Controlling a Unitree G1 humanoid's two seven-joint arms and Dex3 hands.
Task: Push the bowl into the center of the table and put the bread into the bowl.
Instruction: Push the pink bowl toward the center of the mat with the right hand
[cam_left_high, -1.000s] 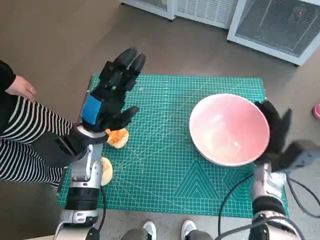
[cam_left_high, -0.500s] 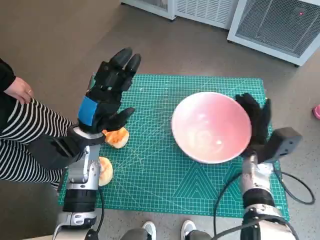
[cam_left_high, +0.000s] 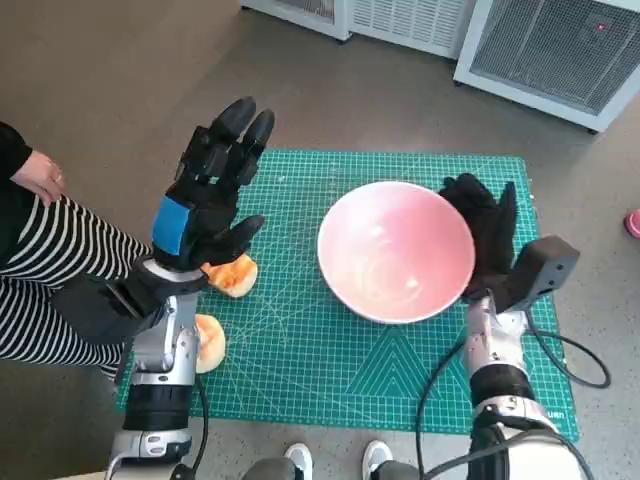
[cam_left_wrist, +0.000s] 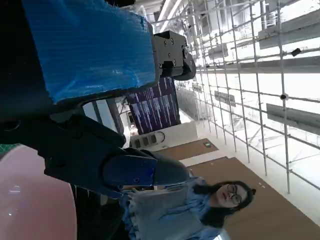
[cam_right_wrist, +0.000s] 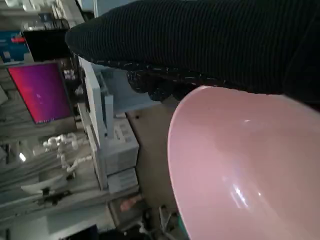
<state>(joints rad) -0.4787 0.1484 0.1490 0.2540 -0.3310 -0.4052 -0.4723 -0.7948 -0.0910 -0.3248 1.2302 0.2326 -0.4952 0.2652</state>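
Near the worktop's middle, slightly toward its right edge: pink bowl (cam_left_high: 396, 250), right hand (cam_left_high: 485, 232) flat against its right side, grasping nothing. Left hand (cam_left_high: 207, 200) raised and spread wide, holding nothing. Bread (cam_left_high: 235, 276) and a second piece (cam_left_high: 210, 342) sit at the left edge. Risks: a high push on the rim tips the bowl; overshoot sends it into the bread, off the edge.

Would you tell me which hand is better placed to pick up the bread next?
Left. The left hand hovers open right above the bread, while the right hand is against the bowl across the mat.
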